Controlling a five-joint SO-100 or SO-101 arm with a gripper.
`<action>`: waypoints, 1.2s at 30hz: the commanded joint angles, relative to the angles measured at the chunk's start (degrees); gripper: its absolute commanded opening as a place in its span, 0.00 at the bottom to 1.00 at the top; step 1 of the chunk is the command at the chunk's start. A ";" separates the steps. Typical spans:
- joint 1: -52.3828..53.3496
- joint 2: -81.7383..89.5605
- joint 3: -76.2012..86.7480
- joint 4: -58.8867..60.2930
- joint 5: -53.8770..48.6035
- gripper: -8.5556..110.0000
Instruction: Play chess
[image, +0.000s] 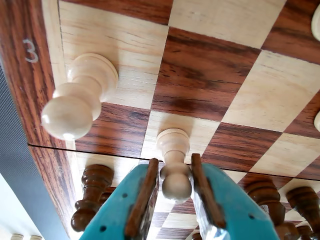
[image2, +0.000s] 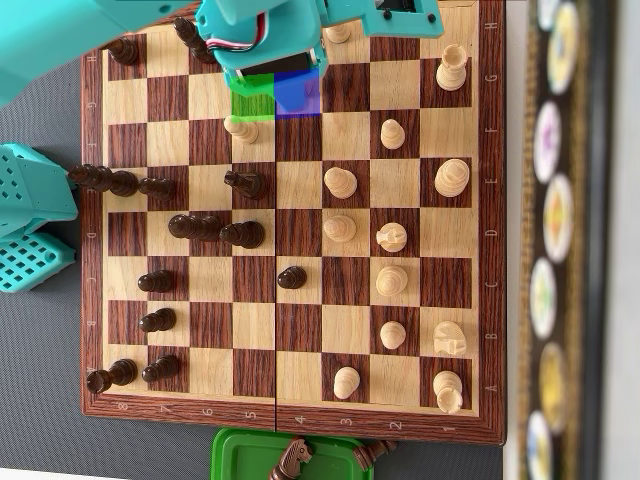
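Observation:
The wooden chessboard (image: 200, 75) fills the wrist view. My teal gripper (image: 174, 158) has its brown-padded fingers (image: 142, 200) pressed on both sides of a light pawn (image: 176, 184). The pawn's base rests on a light square just past the board's fold line. Another light pawn (image: 80, 97) stands left of it by the edge marked 3. In the overhead view the gripper (image2: 272, 78) hangs over the board's (image2: 210, 280) top middle, above green and blue tinted squares, and hides the held pawn. A light pawn (image2: 240, 128) stands just below it.
Dark pieces (image: 92, 195) stand close beside and behind the fingers. Light pieces (image2: 390, 235) fill the right half, dark ones (image2: 210, 230) the left. A green tray (image2: 250, 455) with captured pieces lies below the board. Teal housings (image2: 30, 190) sit at the left.

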 joint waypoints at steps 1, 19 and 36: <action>0.70 0.44 -2.37 -0.44 -0.26 0.15; 0.79 5.36 -2.55 -0.53 -1.67 0.12; 0.79 20.92 12.57 -0.62 -0.88 0.12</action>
